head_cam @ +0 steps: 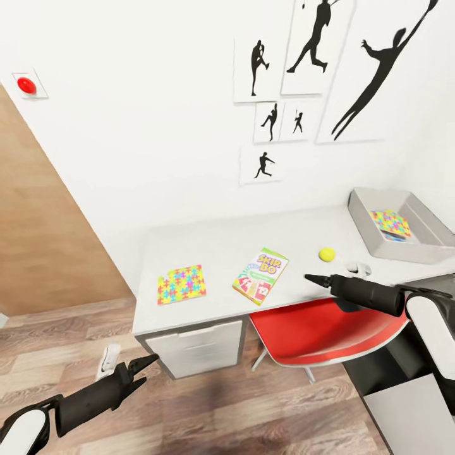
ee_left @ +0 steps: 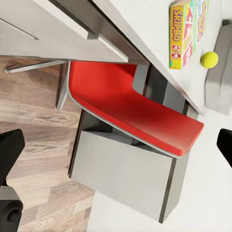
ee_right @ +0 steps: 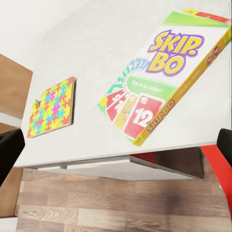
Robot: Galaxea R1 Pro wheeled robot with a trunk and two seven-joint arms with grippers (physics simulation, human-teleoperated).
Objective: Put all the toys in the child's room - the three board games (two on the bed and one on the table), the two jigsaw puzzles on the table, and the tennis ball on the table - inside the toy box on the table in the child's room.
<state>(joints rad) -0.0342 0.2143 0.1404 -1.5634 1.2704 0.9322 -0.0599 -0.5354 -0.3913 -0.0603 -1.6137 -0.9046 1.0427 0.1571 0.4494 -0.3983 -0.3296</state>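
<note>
On the light-grey table point(head_cam: 221, 246) lie a jigsaw puzzle point(head_cam: 181, 284) near the left end, the SKIP-BO board game point(head_cam: 260, 275) in the middle and the tennis ball point(head_cam: 327, 254) to its right. The grey toy box point(head_cam: 365, 221) stands at the table's right end with a second jigsaw puzzle point(head_cam: 390, 222) inside. My right gripper point(head_cam: 311, 279) hovers open just right of the SKIP-BO box point(ee_right: 159, 82), near the front edge, fingers point(ee_right: 9, 150) wide apart and empty. My left gripper point(head_cam: 144, 370) hangs open and empty low over the floor, left of the table.
A red chair point(head_cam: 328, 328) is tucked under the table's front, below my right arm. A white drawer unit point(head_cam: 199, 344) sits under the left end. A small white object point(head_cam: 358, 268) lies near the ball. A wooden door point(head_cam: 44, 240) fills the left.
</note>
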